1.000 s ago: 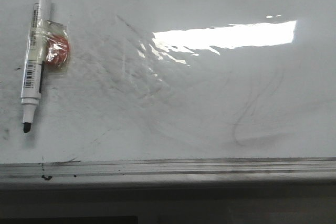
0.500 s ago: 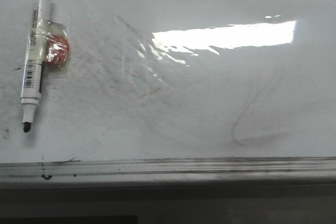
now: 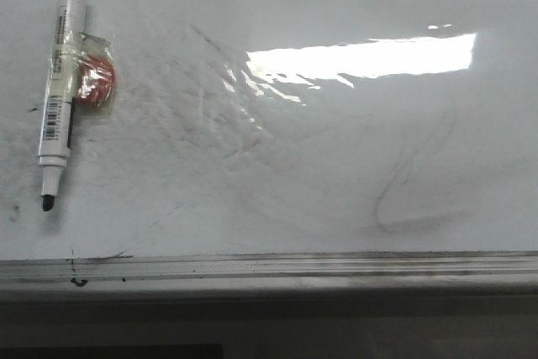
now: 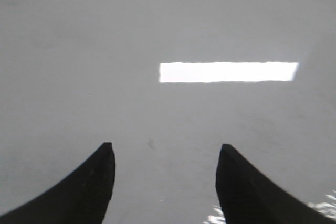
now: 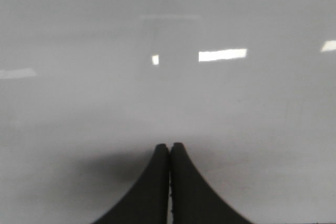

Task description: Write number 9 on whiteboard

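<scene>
While left tool (image 4: 165,182) gapes, whiteboard (image 4: 157,24) beneath

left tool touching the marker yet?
Apart. Front view shows the marker lying on the whiteboard; left wrist view shows the left tool open over bare board.

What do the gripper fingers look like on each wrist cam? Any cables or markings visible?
Left gripper: two matte black fingers, broad at the base and curving to blunt tips. Right gripper: the same black curved fingers. No cables, markings or arm links show in any view.
</scene>
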Tool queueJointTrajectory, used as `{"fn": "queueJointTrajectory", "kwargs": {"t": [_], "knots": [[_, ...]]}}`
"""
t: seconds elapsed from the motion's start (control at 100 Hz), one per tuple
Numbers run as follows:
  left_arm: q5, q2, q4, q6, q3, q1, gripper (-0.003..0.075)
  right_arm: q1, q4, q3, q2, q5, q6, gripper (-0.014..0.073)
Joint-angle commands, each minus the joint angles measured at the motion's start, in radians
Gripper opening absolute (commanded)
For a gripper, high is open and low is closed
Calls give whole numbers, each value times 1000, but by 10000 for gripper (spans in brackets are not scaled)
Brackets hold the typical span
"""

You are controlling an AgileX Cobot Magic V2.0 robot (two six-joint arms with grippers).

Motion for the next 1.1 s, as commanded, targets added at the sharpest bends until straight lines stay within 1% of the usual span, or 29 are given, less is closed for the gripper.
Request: {"fn": "queueJointTrajectory", "kwargs": {"t": [0.0, 0.09, 0.14, 0.21, 0.3, 0.35, 0.43, 0.5, 0.7, 0.8, 0.91, 1.01, 1.06, 1.09], "knots": [[-93, 32, 5, -19, -28, -130, 399, 3, 0, -35, 16, -69, -1, -63], [-88, 57, -42, -19, -28, -269, 399, 3, 0, -35, 16, -69, -1, -63], [-64, 78, -67, -19, -28, -359, 399, 3, 0, -35, 16, -69, -1, -63], [-23, 110, -87, -19, -28, -456, 399, 3, 0, -35, 16, -71, -1, -63], [-25, 162, -154, -19, -28, -553, 398, 3, 0, -35, 16, -71, -1, -63], [-34, 201, -156, -19, -28, -608, 398, 3, 0, -35, 16, -73, -1, -63], [-45, 266, -141, -19, -28, -665, 398, 3, 0, -35, 16, -73, -1, -63], [-57, 313, -141, -19, -28, -680, 398, 3, 0, -35, 16, -73, -1, -63], [-146, 444, -141, -19, -28, -680, 398, 3, 0, -35, 16, -73, -1, -63], [-164, 495, -141, -14, -28, -680, 393, 4, 0, -35, 16, -73, -1, -63], [-205, 544, -141, -11, -28, -680, 350, 20, 0, -35, 16, -75, -1, -63], [-216, 578, -158, -11, -28, -673, 296, 67, 0, -35, 16, -73, -1, -63], [-216, 588, -185, -11, -28, -658, 258, 97, 0, -35, 16, -65, -1, -63], [-214, 595, -212, -11, -28, -646, 219, 114, 0, -35, 16, -58, -1, -63]]}}
